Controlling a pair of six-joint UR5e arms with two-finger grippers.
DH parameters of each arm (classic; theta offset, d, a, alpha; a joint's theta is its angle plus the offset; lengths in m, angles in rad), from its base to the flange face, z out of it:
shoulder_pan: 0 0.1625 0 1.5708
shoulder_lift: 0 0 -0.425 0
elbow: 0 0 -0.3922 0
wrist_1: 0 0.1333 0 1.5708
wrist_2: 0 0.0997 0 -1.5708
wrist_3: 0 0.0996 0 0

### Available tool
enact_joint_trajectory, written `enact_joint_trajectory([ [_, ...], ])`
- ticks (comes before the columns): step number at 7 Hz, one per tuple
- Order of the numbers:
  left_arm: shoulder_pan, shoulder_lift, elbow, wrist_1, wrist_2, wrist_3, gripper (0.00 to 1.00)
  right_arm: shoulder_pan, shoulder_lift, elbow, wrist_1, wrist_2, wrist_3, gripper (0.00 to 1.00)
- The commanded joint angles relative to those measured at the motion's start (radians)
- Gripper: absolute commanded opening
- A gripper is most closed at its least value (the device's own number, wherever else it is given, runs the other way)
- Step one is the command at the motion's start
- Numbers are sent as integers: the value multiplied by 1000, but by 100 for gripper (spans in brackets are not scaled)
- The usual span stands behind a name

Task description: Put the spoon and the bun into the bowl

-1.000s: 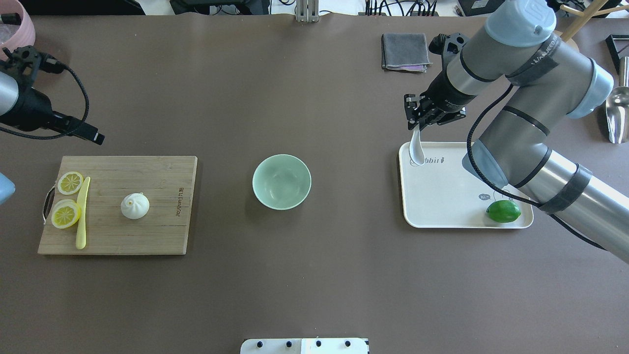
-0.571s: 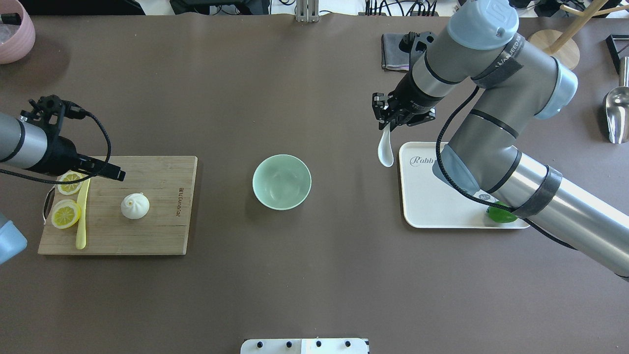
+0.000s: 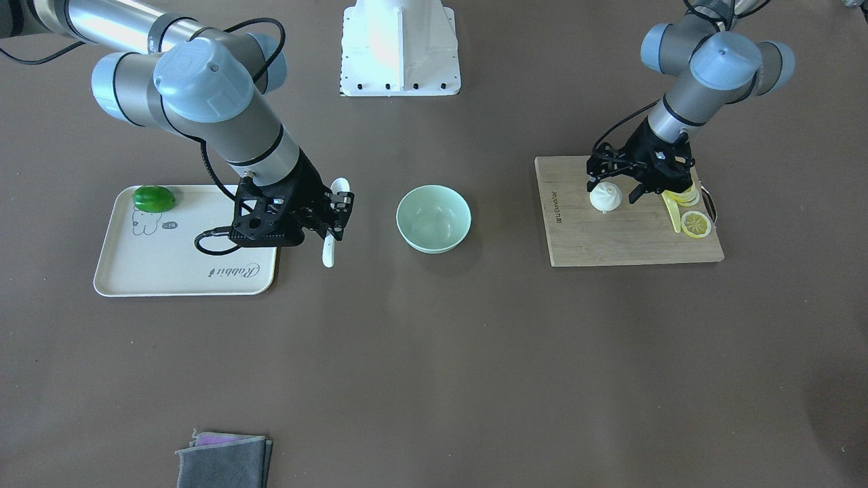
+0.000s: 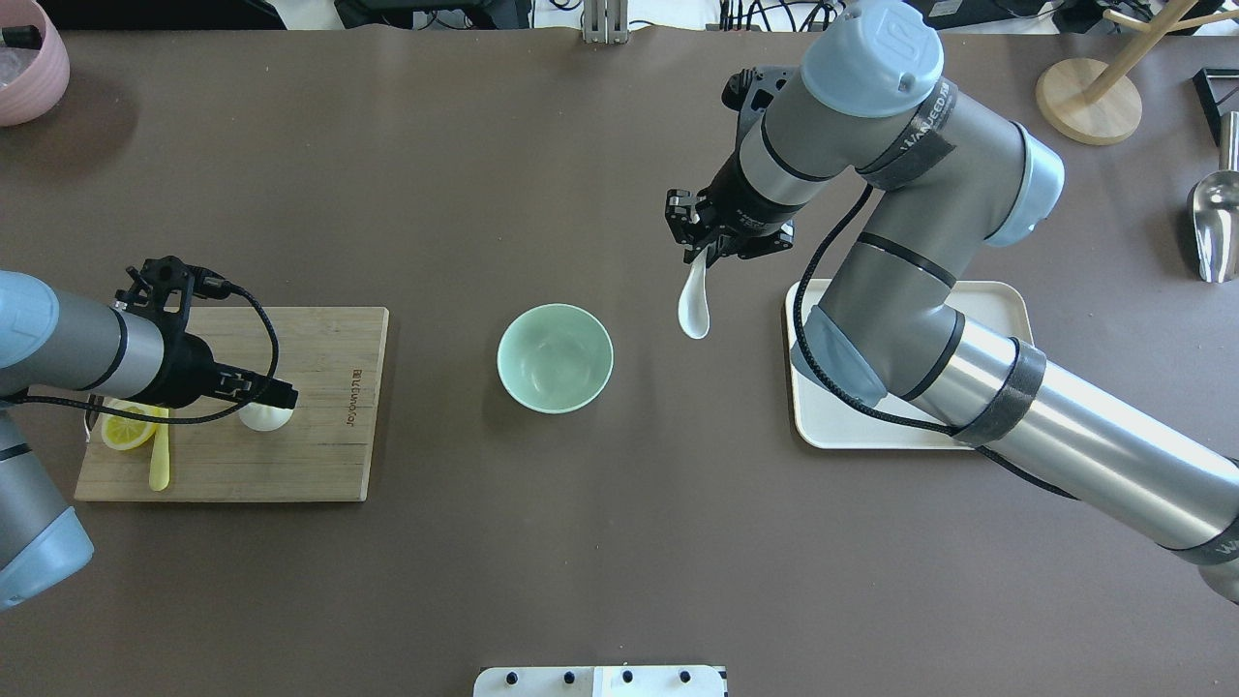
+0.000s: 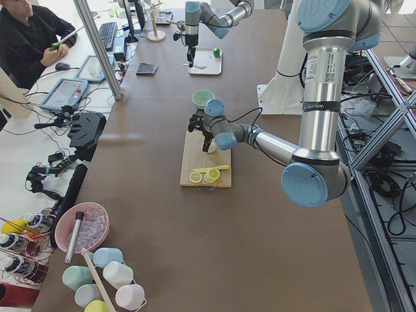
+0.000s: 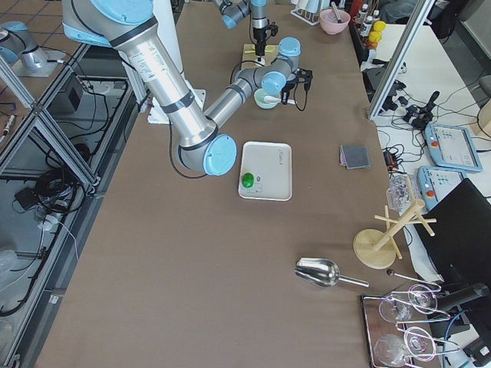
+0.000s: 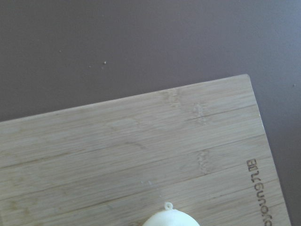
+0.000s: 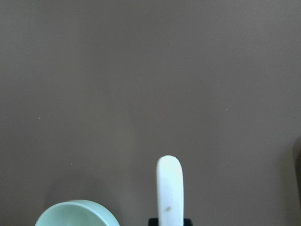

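The mint-green bowl (image 4: 555, 358) stands at the table's middle and also shows in the front view (image 3: 433, 218). My right gripper (image 4: 699, 257) is shut on the white spoon (image 4: 694, 312) by its handle. It holds the spoon in the air between the tray and the bowl, to the bowl's right. The right wrist view shows the spoon (image 8: 169, 188) beside the bowl's rim (image 8: 77, 214). The white bun (image 3: 605, 198) sits on the wooden cutting board (image 4: 319, 455). My left gripper (image 3: 618, 188) is open, low over the bun, with its fingers on either side of it. The bun's top (image 7: 170, 217) shows in the left wrist view.
Lemon slices (image 4: 126, 426) and a yellow knife (image 4: 160, 467) lie on the board's left part. A cream tray (image 3: 169, 271) holds a green lime (image 3: 153, 198). A grey cloth (image 3: 224, 461), a pink bowl (image 4: 29, 58), a metal scoop (image 4: 1210, 223) and a wooden stand (image 4: 1084, 97) sit near the far edge.
My right arm has carried the spoon left, off the tray and toward the bowl. My left arm has moved right and toward the robot, from beside the board to over the bun.
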Motion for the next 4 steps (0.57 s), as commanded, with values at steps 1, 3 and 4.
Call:
enact_joint_trajectory([
  [1, 13, 1, 3, -2, 8, -4, 8, -17, 17, -1, 0, -21, 7, 0],
  [3, -5, 10, -35, -1, 5, -5, 0, -51, 44, -9, 2, -41, 45, 0],
  [4, -51, 12, -50, 1, -29, -2, 0, -85, 48, -9, 11, -88, 69, 0],
])
